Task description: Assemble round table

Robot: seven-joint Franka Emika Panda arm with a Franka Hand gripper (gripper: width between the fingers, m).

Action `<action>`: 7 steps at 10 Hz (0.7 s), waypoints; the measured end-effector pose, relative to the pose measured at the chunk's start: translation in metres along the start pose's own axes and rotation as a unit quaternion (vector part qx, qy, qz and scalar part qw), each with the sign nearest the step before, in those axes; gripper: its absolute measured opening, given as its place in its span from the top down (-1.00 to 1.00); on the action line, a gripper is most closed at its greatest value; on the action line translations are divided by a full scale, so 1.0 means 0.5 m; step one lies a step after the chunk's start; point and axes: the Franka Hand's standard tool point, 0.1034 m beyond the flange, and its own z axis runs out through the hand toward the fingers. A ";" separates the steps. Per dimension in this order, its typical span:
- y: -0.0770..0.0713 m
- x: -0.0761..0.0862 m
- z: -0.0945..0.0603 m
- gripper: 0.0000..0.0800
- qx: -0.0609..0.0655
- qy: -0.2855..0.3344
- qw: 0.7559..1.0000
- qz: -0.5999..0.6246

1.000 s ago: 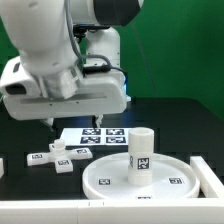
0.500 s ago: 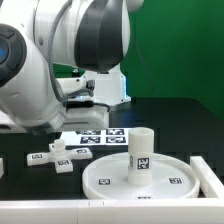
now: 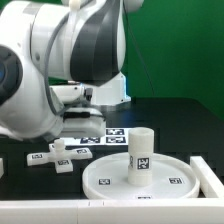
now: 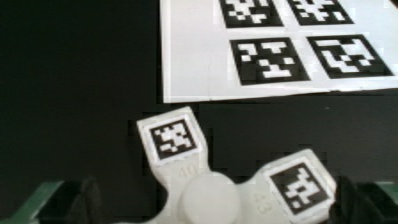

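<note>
While the arm [image 3: 70,60] fills the upper part and the exterior view's left, the wrist view shows the gripper [image 4: 214,203] with its two dark fingers [image 4: 59,200] wide apart, nothing clamped. The hub of the foot [image 4: 199,170] lies between them in that picture; contact cannot be told.

Count, exterior view:
- 1 disc [image 3: 165,170], flat on the black table [image 3: 180,125], rim up, near the front edge.
- 1 leg [image 3: 141,155], upright on the disc, about at its middle.
- 1 foot [image 3: 60,156], cross-shaped, flat on the table, apart from the disc, toward the exterior view's left of it.
- 1 marker board [image 3: 105,137], behind the foot and disc, partly hidden by the arm.

Tags:
- Marker board [image 4: 288,42]: 4 black-white square tags in a two-by-two block, all seen in the wrist view, the upper pair cut by the frame edge. Only about three show in the exterior view.
- Foot: 2 tags clear in the wrist view, one on each of two arms. The exterior view shows tags on its arms too, too small to count surely.
- Leg: 1 tag on its side, facing the camera.
- Disc: 3 tags on the upper face, one each side of the leg and one at the front rim.

Writing: none readable on any part. No brand marks seen, only the tag patterns.
</note>
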 end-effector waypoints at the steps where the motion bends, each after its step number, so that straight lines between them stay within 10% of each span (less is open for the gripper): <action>1: -0.003 0.000 0.009 -0.62 0.000 -0.013 1.000 0.022; 7: 0.014 0.003 0.051 -0.62 0.005 -0.055 0.998 0.029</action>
